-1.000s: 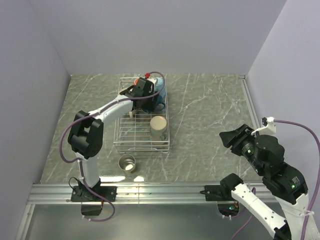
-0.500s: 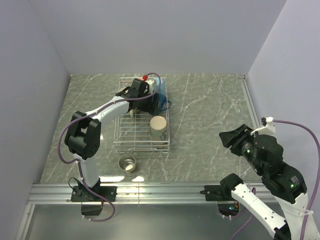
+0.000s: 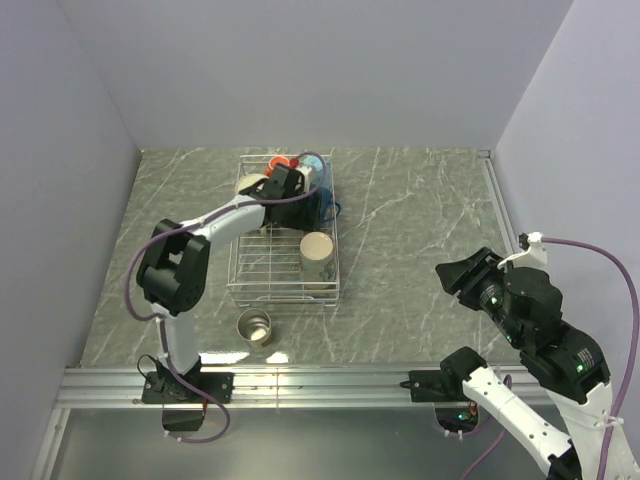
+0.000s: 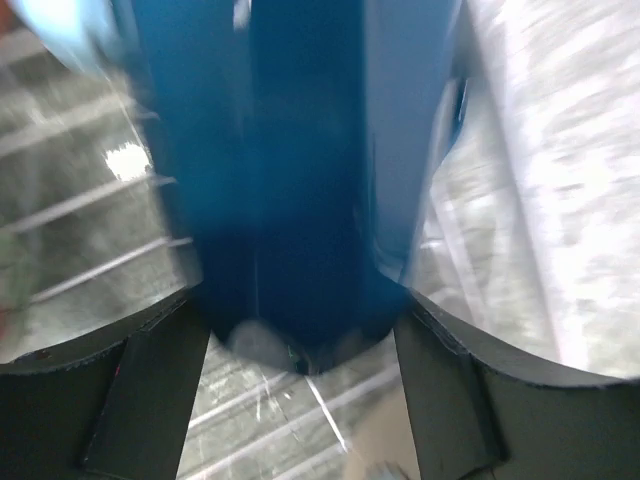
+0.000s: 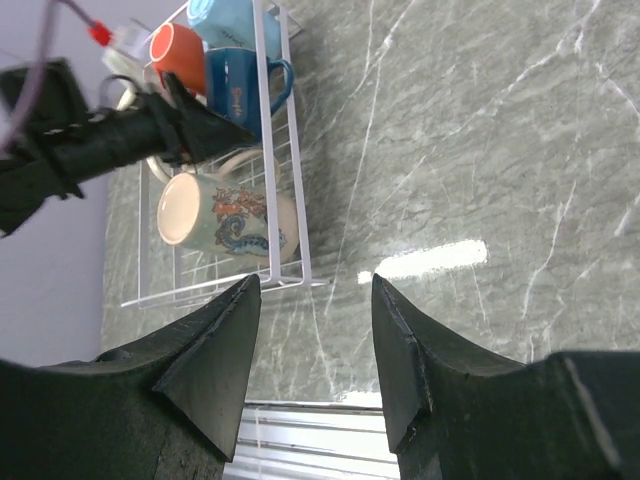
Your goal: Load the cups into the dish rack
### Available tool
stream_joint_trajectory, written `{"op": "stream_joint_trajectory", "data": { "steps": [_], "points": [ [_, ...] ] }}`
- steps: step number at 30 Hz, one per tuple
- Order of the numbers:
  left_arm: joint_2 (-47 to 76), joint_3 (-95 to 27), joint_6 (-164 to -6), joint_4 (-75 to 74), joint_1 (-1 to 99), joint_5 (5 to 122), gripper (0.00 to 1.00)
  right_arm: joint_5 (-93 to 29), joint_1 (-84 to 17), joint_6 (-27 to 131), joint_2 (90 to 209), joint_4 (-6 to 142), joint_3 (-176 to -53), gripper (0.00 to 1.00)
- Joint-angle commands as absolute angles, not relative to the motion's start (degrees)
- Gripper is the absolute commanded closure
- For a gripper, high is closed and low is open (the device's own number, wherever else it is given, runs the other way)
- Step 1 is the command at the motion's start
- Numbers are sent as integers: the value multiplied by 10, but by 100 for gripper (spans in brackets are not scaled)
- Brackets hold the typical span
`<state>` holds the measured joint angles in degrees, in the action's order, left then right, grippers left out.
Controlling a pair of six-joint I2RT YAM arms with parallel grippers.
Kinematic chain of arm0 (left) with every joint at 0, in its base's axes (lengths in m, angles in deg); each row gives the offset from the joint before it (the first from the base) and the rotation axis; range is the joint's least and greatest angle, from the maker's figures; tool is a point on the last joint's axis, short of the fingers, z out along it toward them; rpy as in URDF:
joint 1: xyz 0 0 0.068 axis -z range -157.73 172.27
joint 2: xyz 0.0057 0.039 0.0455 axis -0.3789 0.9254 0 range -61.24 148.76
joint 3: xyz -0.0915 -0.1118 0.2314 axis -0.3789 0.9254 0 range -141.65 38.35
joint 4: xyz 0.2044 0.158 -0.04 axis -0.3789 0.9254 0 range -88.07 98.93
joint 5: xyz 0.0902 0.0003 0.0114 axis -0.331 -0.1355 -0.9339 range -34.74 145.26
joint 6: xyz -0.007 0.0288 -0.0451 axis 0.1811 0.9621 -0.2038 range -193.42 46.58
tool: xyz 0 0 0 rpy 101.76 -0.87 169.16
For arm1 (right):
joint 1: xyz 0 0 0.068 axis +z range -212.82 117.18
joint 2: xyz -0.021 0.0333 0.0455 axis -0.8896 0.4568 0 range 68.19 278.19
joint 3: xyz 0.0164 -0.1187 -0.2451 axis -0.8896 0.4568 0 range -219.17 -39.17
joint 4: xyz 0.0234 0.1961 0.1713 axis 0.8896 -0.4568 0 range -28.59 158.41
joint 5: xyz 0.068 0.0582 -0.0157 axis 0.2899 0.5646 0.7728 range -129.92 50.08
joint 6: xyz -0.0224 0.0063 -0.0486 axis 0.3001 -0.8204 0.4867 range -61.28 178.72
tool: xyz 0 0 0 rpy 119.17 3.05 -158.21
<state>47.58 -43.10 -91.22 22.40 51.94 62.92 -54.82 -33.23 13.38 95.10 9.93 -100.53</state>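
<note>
The dish rack (image 3: 258, 262) stands mid-table and also shows in the right wrist view (image 5: 291, 190). In its far end are the orange mug (image 3: 279, 163), the light blue mug (image 3: 314, 168) and the dark blue mug (image 3: 319, 205). The beige mug (image 3: 318, 256) lies in its near right part. A pale mug rim (image 3: 252, 184) shows beside the left arm. My left gripper (image 3: 298, 196) is closing around the dark blue mug (image 4: 290, 150), low in the rack. The steel mug (image 3: 254, 326) stands on the table in front of the rack. My right gripper (image 5: 315, 285) is open and empty, held over the right side.
Grey walls enclose the marble table on three sides. A metal rail (image 3: 330, 382) runs along the near edge by the arm bases. The left arm (image 3: 215, 222) reaches diagonally over the rack's left side.
My left gripper has shifted slightly inside the rack's far end, with the dark blue mug now lower beside the light blue one. The right arm has barely moved.
</note>
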Motion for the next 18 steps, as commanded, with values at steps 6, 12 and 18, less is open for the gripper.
{"op": "stream_joint_trajectory", "data": {
  "steps": [6,12,18],
  "points": [
    [565,-448,-914,286,533,554,60,-545,-336,145,975,136,-1005,45],
    [534,-439,-914,281,535,554,45,-540,-336,152,982,150,-996,45],
    [493,-455,-910,320,539,512,16,-531,-336,150,980,165,-980,45]
  ]
}}
